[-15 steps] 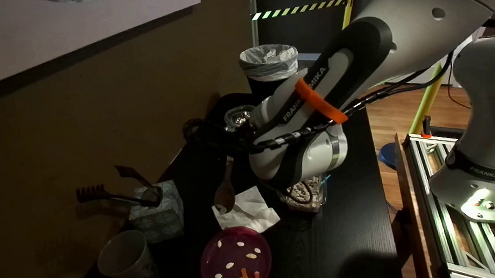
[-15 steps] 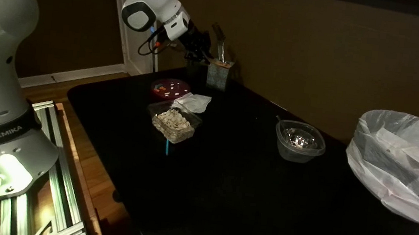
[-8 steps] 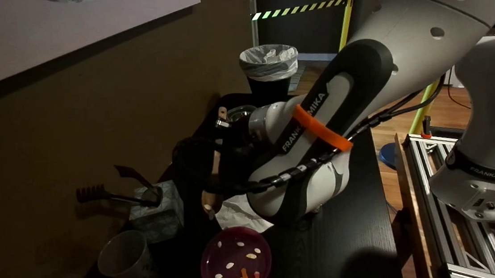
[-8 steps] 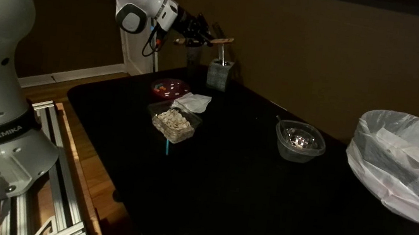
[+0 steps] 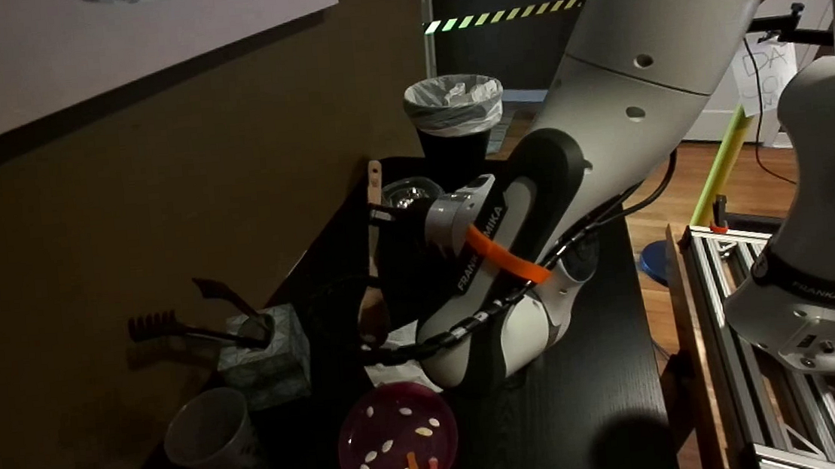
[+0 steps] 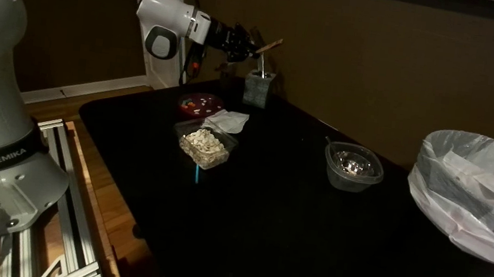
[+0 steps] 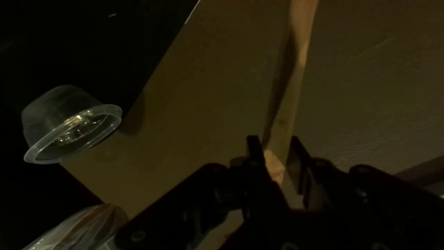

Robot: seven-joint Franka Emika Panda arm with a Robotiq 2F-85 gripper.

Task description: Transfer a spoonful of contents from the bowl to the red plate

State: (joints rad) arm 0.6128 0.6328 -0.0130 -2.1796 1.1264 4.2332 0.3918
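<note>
My gripper (image 5: 377, 227) holds a wooden spoon (image 5: 373, 310) in the air above the table. In the wrist view the spoon's handle (image 7: 295, 69) passes between the fingers (image 7: 274, 140). I cannot tell what lies on the spoon. The red plate (image 5: 374, 429) lies at the table's end and also shows in an exterior view (image 6: 192, 111). It holds several white pieces and some orange, red and green ones. A clear container (image 6: 186, 125) with pale pieces (image 6: 203, 142) stands beyond the plate; the arm hides it in an exterior view.
A white napkin (image 5: 400, 376) lies by the plate. A grey box (image 5: 266, 365) with dark utensils and a clear cup (image 5: 208, 434) stand near the wall. A clear bowl (image 6: 341, 178) with shiny contents and a lined bin (image 6: 473, 213) are at the far end.
The spoon was tilted over the area by the plate, with a pale piece at its tip; now its handle end points higher. One more white piece lies on the plate. The arm has shifted.
</note>
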